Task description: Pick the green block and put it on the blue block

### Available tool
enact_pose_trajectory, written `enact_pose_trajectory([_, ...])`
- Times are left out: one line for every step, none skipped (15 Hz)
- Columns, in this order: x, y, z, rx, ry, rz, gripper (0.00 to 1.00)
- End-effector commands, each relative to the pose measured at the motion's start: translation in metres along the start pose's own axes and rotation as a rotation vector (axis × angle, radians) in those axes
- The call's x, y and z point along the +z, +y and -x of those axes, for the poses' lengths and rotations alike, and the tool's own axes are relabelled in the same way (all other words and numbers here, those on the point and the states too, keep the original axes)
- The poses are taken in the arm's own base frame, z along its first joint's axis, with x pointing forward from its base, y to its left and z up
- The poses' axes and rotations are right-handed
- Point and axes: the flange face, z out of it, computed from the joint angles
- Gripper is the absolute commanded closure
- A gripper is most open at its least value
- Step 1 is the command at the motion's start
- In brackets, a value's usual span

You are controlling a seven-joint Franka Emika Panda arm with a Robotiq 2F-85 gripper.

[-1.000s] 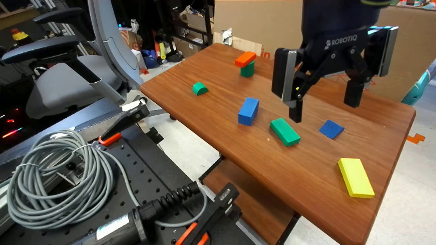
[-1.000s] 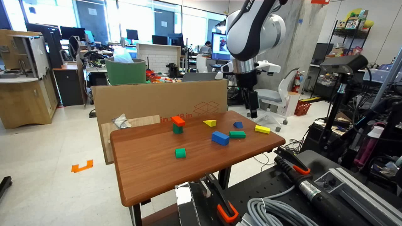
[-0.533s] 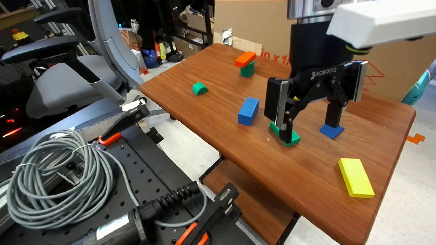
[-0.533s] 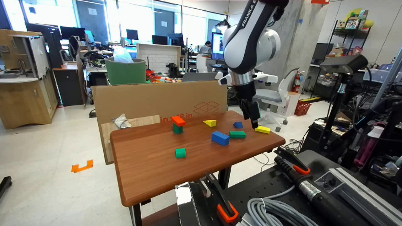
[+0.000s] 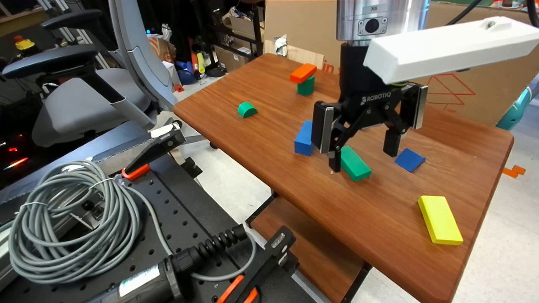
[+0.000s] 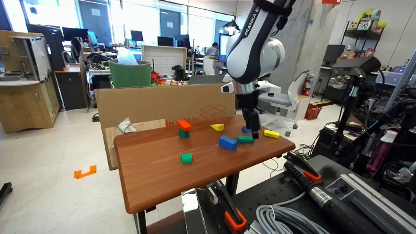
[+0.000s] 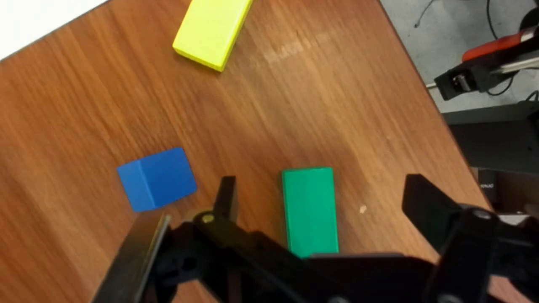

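Observation:
The green block (image 5: 357, 164) lies flat on the wooden table, just beside the blue block. It also shows in an exterior view (image 6: 245, 139) and in the wrist view (image 7: 310, 210), where its near end is hidden behind the gripper body. The blue block (image 5: 303, 142) is partly covered by a gripper finger there; it shows whole in an exterior view (image 6: 228, 143). It is out of view in the wrist view. My gripper (image 5: 363, 154) is open and empty above the green block. In the wrist view the gripper (image 7: 322, 189) has the green block between its fingers, nearer the left finger, touching neither.
A smaller blue wedge (image 7: 168, 179) and a yellow block (image 7: 212, 31) lie close by on the table. An orange block (image 5: 303, 73) rests on a green piece (image 5: 306, 86) farther back. A green half-round piece (image 5: 247, 109) and a yellow wedge (image 6: 218, 127) also lie on the table.
My gripper has come down and moved left in both exterior views, to over the green block. It stays open. The blocks have not moved.

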Motion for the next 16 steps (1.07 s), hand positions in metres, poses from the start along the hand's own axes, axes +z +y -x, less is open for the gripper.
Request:
enact_pose_trajectory([-0.006,-0.002,-0.009,0.078,0.092,-0.006,0.00])
enact_pose_trajectory([-0.006,-0.004,-0.012,0.091,0.109,-0.013,0.00])
enact_pose_trajectory([-0.005,-0.005,-0.015,0.098,0.120,-0.013,0.00])
enact_pose_trajectory([-0.003,-0.004,-0.017,0.104,0.127,-0.005,0.00])
enact_pose_trajectory([-0.003,-0.004,-0.018,0.104,0.130,0.004,0.00])
enact_pose_trajectory([0.000,-0.004,-0.018,0.104,0.127,0.022,0.00])
enact_pose_trajectory([0.001,-0.003,-0.019,0.105,0.129,0.033,0.00])
enact_pose_trajectory([0.004,-0.003,-0.019,0.104,0.128,0.050,0.00])
enact_pose_trajectory([0.005,-0.002,-0.018,0.106,0.129,0.060,0.00])
enact_pose_trajectory([0.008,-0.001,-0.017,0.103,0.126,0.065,0.00])
enact_pose_trajectory([0.011,-0.001,-0.014,0.097,0.119,0.070,0.00])
enact_pose_trajectory([0.014,-0.001,-0.012,0.092,0.111,0.074,0.00])
enact_pose_trajectory([0.017,-0.001,-0.011,0.085,0.101,0.079,0.00])
enact_pose_trajectory([0.020,-0.001,-0.010,0.079,0.088,0.080,0.00])
enact_pose_trajectory([0.023,-0.002,-0.009,0.076,0.077,0.077,0.00])
enact_pose_trajectory([0.026,-0.003,-0.008,0.071,0.066,0.070,0.16])
